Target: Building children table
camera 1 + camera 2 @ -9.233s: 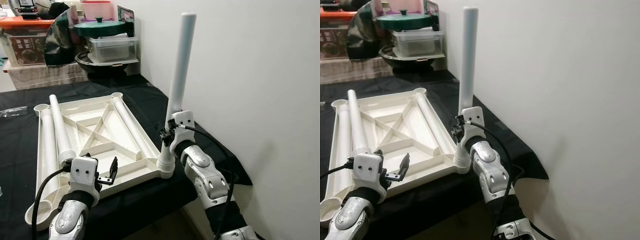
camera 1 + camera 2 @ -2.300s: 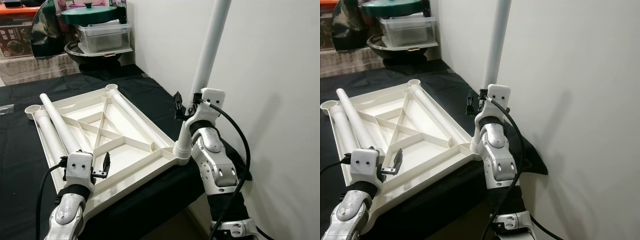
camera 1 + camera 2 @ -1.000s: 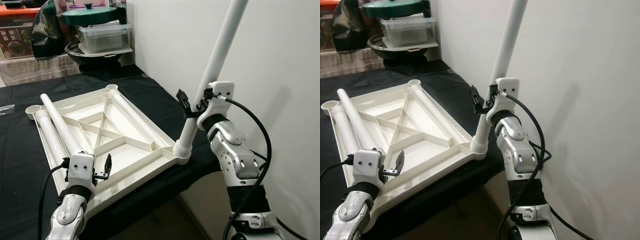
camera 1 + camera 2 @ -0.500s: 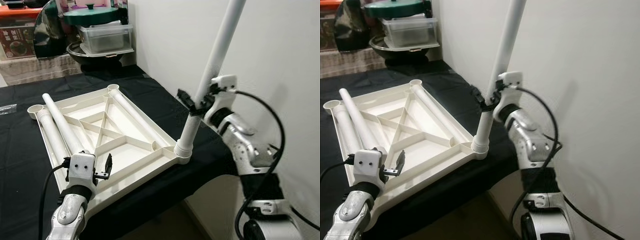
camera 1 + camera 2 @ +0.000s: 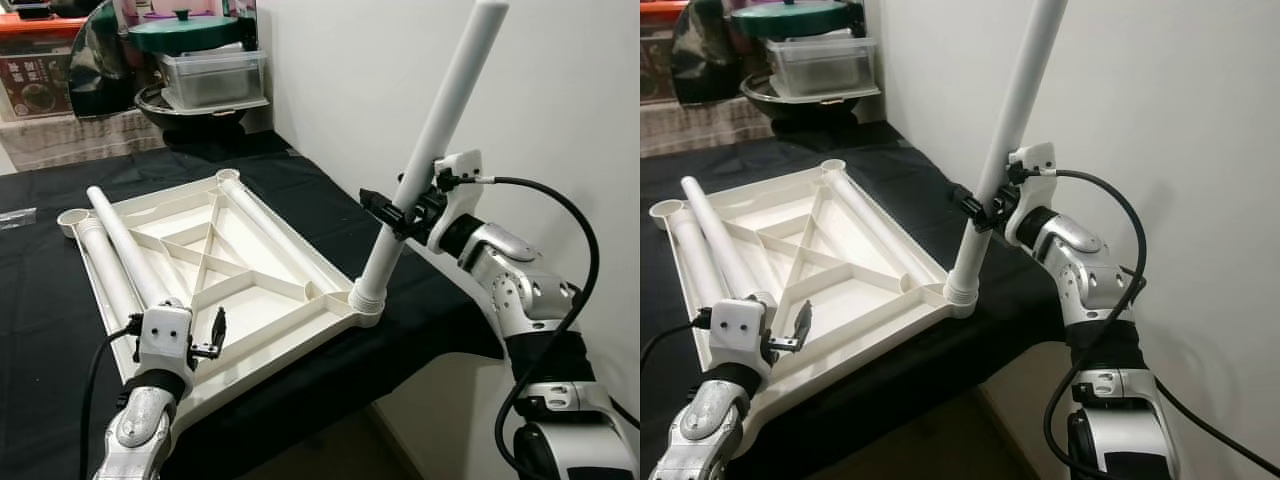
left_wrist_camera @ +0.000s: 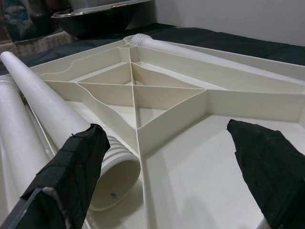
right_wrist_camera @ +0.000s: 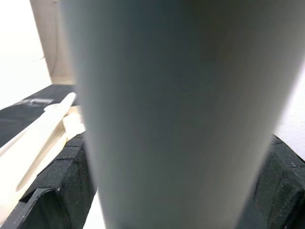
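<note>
A cream table top (image 5: 250, 300) lies upside down on a black-covered table. One white leg (image 5: 430, 150) stands in its near right corner socket (image 5: 366, 300) and leans to the right. My right gripper (image 5: 400, 212) is shut on this leg about a third of the way up; in the right wrist view the leg (image 7: 176, 114) passes between the black fingers (image 7: 57, 186). My left gripper (image 5: 213, 336) hovers open over the near left part of the table top, nothing between its pads (image 6: 71, 167). Loose legs (image 5: 125, 255) lie along the left side, one threaded end (image 6: 114, 167) close to the left finger.
Another loose leg (image 5: 275, 235) lies along the table top's right side. A white wall (image 5: 560, 90) runs close on the right. At the back stand a clear lidded box (image 5: 212, 75), a green pot lid (image 5: 185, 30) and a dark bowl (image 5: 195, 110). The table's cloth edge (image 5: 430, 330) drops off nearby.
My right arm has swung out to the right while still gripping the leg, and the leg now leans further right. The left gripper has stayed put.
</note>
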You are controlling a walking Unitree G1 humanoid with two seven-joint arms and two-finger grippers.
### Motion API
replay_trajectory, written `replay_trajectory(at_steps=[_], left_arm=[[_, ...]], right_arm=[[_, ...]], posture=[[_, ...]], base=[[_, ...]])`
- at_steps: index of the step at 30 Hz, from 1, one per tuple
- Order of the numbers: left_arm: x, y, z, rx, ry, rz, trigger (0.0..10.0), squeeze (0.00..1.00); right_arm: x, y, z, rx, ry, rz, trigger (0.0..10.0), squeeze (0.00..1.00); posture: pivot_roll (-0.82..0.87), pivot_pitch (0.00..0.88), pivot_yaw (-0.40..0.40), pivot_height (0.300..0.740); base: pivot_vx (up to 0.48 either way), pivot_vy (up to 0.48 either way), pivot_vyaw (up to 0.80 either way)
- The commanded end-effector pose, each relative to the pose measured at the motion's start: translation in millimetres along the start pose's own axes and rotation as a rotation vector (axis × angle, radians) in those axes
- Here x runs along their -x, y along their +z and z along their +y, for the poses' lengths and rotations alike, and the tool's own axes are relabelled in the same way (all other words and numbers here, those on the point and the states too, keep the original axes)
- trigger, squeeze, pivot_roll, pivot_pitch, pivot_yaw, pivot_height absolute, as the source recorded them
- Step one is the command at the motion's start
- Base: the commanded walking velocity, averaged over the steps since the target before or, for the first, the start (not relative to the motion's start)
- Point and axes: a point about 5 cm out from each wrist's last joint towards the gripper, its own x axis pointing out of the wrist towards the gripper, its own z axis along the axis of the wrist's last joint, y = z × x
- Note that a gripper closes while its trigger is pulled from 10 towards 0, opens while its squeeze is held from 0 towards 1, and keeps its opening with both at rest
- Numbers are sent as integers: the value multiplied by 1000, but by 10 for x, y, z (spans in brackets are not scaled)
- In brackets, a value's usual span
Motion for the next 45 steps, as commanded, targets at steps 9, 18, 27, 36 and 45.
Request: replay_trajectory(at_steps=[9, 18, 27, 36, 45], left_arm=[[-9, -18, 3, -12, -10, 2, 10000, 0], [12, -33, 11, -13, -4, 8, 10000, 0], [13, -33, 4, -13, -9, 8, 10000, 0], [32, -39, 16, -16, -5, 12, 10000, 0], [35, -41, 6, -19, -5, 15, 10000, 0]], right_arm=[[-72, 5, 25, 8, 100, 4, 10000, 0], [-81, -53, -27, 15, 102, 18, 0, 0], [-89, -167, -43, -11, 70, 51, 0, 0], [-144, -344, -6, -41, -163, 118, 0, 0], [-305, -625, 461, -68, -588, 191, 0, 0]], posture=[[11, 0, -43, 740], [19, 0, -50, 740], [20, 0, -48, 740], [21, 0, -53, 740], [24, 0, -52, 740]], base=[[0, 0, 0], [0, 0, 0], [0, 0, 0], [0, 0, 0], [0, 0, 0]])
